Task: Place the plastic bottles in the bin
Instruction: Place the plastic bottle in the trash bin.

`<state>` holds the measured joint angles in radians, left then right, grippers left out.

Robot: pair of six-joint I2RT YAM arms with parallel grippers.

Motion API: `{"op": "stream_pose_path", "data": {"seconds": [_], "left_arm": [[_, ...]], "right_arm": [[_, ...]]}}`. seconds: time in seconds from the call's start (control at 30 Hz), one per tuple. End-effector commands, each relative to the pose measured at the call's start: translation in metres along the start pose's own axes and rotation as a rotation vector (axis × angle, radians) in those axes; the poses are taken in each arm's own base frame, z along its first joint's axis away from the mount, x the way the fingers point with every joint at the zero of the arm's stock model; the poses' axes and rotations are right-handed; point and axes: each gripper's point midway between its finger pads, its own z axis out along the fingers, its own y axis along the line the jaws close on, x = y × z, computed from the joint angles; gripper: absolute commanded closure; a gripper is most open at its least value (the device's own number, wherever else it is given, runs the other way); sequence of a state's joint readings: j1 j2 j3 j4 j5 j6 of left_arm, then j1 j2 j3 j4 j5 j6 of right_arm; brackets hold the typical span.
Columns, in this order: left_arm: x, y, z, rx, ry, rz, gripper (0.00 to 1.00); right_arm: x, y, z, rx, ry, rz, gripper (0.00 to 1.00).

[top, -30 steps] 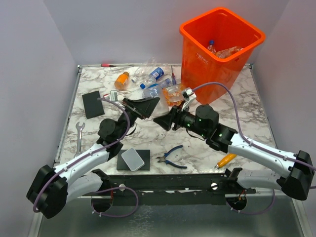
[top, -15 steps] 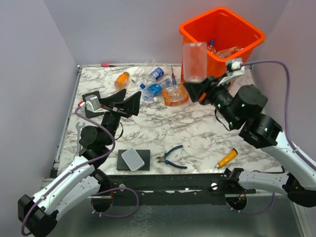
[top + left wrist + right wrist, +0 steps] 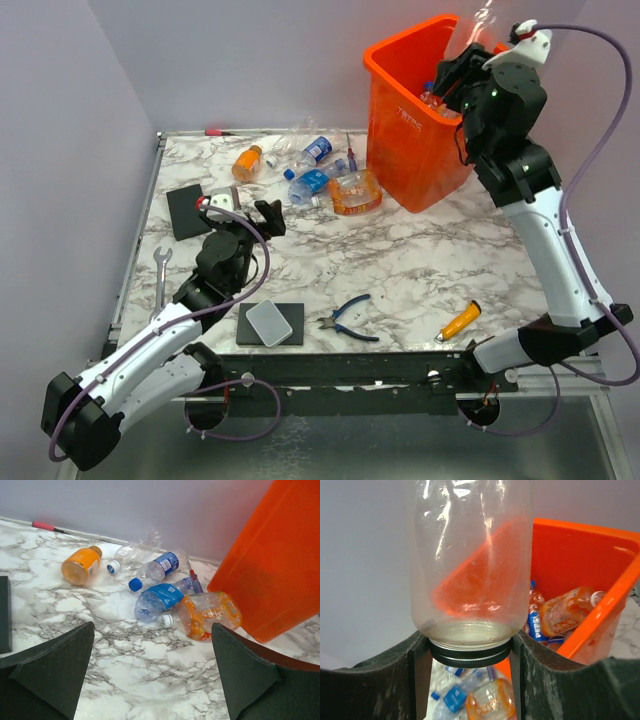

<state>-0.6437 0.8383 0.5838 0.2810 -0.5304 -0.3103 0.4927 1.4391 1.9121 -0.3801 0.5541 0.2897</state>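
Hanging over the bin, R gripper is clamping a clear bottle by its neck; letting go off-centre is risking a bounce off the rim onto the table. L gripper is gaping, empty, w/ more bottles lying nr the table's far edge.

Bare marble btwn L gripper and bottle cluster: open lane from near side. Back wall close behind cluster; bin wall shuts it in on the right, orange crushed bottle just beside it. Bin mouth blocked by R gripper w/ clear bottle clamped above. Pliers, screwdriver near front edge, well apart from cluster.
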Motion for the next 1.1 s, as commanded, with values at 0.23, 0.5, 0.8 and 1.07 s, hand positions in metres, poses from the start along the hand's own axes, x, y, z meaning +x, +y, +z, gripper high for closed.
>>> {"op": "stream_pose_path", "data": {"seconds": [0.23,0.5,0.8,1.07], "left_arm": [[-0.005,0.015,-0.010,-0.066,-0.037,-0.021,0.01],[0.001,0.008,-0.009,-0.040,-0.017,-0.026,0.01],[0.005,0.006,-0.008,-0.032,0.000,-0.011,0.01],[0.008,0.001,-0.007,-0.008,0.014,-0.021,0.01]], "right_arm": [[-0.023,-0.065,0.093,0.153,-0.124,0.170,1.00],[0.028,-0.070,0.144,0.134,-0.036,0.149,1.00],[0.072,-0.064,0.163,0.092,0.093,0.176,0.55],[0.045,-0.055,0.151,0.056,0.069,0.169,0.19]]}}
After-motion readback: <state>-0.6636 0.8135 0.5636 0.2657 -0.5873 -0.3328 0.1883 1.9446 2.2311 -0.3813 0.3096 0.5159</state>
